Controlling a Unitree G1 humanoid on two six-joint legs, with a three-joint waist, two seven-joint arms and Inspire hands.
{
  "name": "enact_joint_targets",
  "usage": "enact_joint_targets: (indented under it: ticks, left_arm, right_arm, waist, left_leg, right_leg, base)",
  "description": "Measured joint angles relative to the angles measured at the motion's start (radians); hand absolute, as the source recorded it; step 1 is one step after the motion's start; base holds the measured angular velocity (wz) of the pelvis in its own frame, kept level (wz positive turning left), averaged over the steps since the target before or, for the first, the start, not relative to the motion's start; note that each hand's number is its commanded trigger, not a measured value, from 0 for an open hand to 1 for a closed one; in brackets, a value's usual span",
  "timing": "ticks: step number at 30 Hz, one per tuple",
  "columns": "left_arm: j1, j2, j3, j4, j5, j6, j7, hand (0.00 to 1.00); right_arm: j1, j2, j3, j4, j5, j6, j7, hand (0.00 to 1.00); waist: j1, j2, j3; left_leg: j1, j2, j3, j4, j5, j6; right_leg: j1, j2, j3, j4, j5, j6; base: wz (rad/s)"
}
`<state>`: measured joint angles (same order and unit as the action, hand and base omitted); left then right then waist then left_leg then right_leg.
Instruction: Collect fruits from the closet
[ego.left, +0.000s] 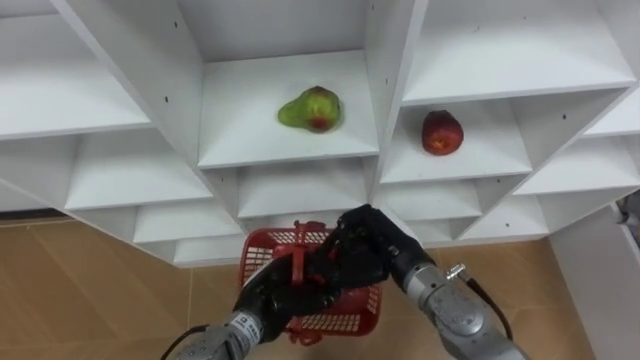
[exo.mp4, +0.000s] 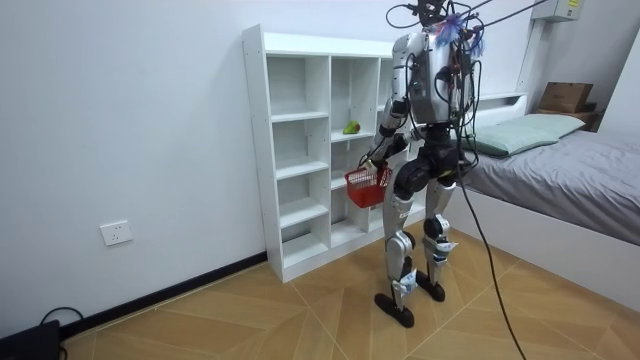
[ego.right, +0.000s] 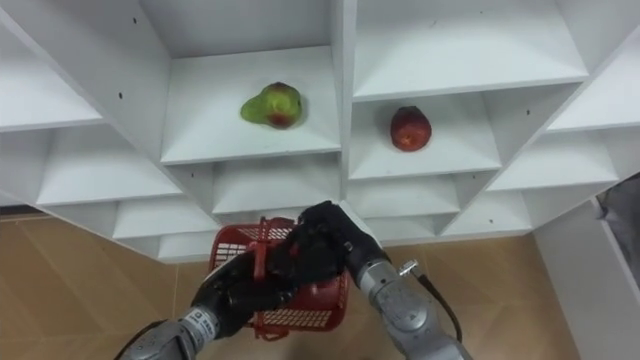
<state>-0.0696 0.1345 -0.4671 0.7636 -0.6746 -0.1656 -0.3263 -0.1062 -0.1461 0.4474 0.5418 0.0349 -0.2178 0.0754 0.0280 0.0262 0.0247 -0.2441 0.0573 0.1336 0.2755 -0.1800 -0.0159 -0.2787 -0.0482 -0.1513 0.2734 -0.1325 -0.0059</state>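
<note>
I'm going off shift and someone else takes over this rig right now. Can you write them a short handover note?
Left hand: shut on the red basket, held low in front of the white closet.
Right hand: on top of the basket; grip unclear.
Pear: on a middle-column shelf. Apple: on the shelf to its right, slightly lower.
Done: robot stands at the closet with the basket.
Left: pick both fruits; neither is taken yet.

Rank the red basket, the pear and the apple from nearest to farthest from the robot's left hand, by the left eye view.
1. Red basket: held in the left hand, low in view.
2. Pear: in the compartment above the hand.
3. Apple: in the next compartment rightward, farthest.
</note>
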Motion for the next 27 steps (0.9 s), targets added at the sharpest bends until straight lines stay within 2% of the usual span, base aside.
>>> enact_joint_targets:
  ticks: [12, 16, 27]
  left_arm:
    - [-0.003, 0.011, -0.008, -0.021, 0.001, 0.0, -0.002, 1.0]
    - [-0.003, 0.011, -0.007, -0.049, 0.001, 0.0, -0.002, 1.0]
    - [-0.003, 0.012, -0.007, -0.099, 0.0, 0.001, 0.002, 1.0]
  right_arm:
    - [0.0, -0.001, -0.001, 0.01, 0.009, -0.013, -0.034, 0.0]
    - [-0.006, -0.002, -0.001, 0.044, 0.06, -0.022, -0.036, 0.0]
    - [-0.006, -0.004, 0.001, 0.043, 0.154, -0.049, -0.028, 0.0]
  waist:
    - [-0.002, -0.001, 0.0011]
    - [-0.001, 0.003, 0.0032]
    - [-0.005, 0.003, 0.0031]
  left_leg:
    - [-0.007, 0.0, 0.0, 0.001, 0.0, 0.0]
    - [-0.009, 0.0, 0.001, 0.001, 0.0, 0.0]
    - [-0.011, 0.002, 0.001, 0.001, 0.0, 0.0]
  right_leg:
    - [-0.007, 0.0, -0.001, 0.0, 0.0, 0.0]
    - [-0.007, 0.0, -0.001, -0.001, 0.0, 0.0]
    - [-0.007, 0.003, 0.001, -0.005, 0.001, -0.001]
  base:
    - [0.0]
    - [0.0]
    - [0.0]
